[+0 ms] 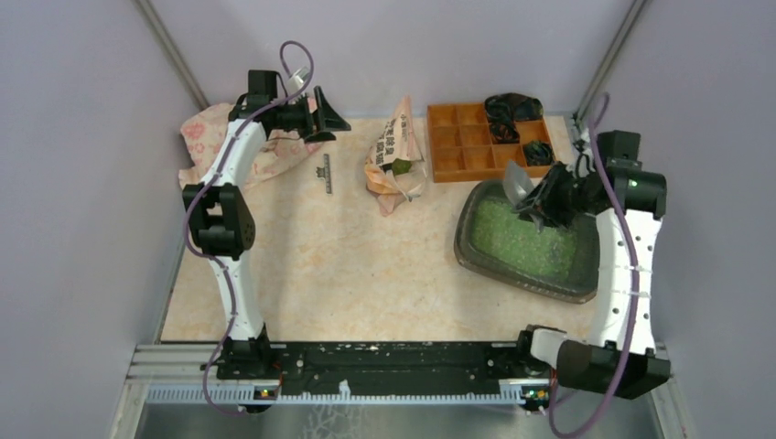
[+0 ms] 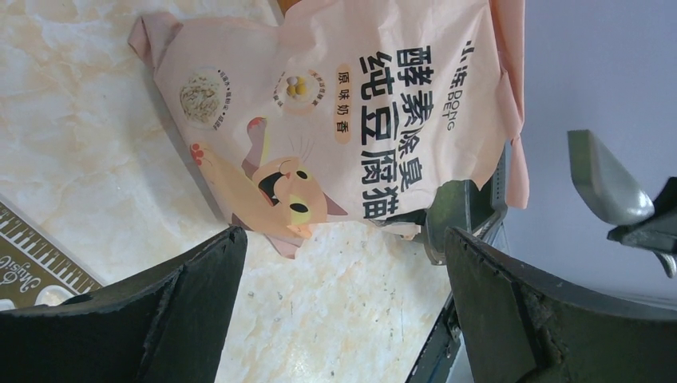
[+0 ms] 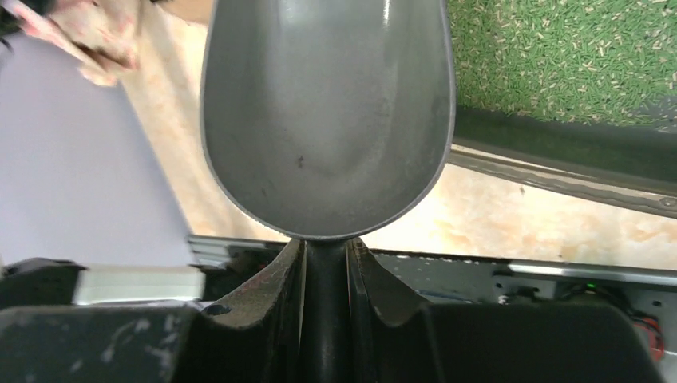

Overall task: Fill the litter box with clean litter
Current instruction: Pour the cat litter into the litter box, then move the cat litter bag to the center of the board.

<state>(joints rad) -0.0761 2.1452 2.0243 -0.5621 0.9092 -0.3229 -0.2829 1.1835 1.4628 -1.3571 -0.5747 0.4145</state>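
Top external view: The litter box (image 1: pixel 512 276) is seen on the right side of the table (image 1: pixel 320 265), just in front of the orange organiser (image 1: pixel 458 137). Its floor is covered by green litter (image 1: pixel 522 240). The right gripper (image 1: pixel 549 197) is held over the far part of the box, and a grey scoop (image 1: pixel 515 181) is gripped in it, the bowl raised above the box's far left corner. The left gripper (image 1: pixel 329 114) is seen wide open and holding nothing, raised over the far left of the table, beside a floral cloth (image 1: pixel 206 137). A pink bag (image 1: pixel 395 155) lies between the two grippers. A ruler (image 1: pixel 326 174) lies to the left of the bag.

Left wrist view: The left gripper (image 2: pixel 343 247) is shown with its jaws spread wide, nothing lying between them. The bag (image 2: pixel 335 120), printed with a cartoon cat, is seen beyond them on the table. An end of the ruler (image 2: pixel 32 255) shows at the left edge, and the scoop (image 2: pixel 607 179) at the right.

Right wrist view: The right gripper (image 3: pixel 326 255) is closed narrowly on the handle of the scoop (image 3: pixel 327 120), whose bare grey bowl points away from the camera. The litter (image 3: pixel 559 56) is seen at the upper right, bounded by the dark rim of the litter box (image 3: pixel 559 144).
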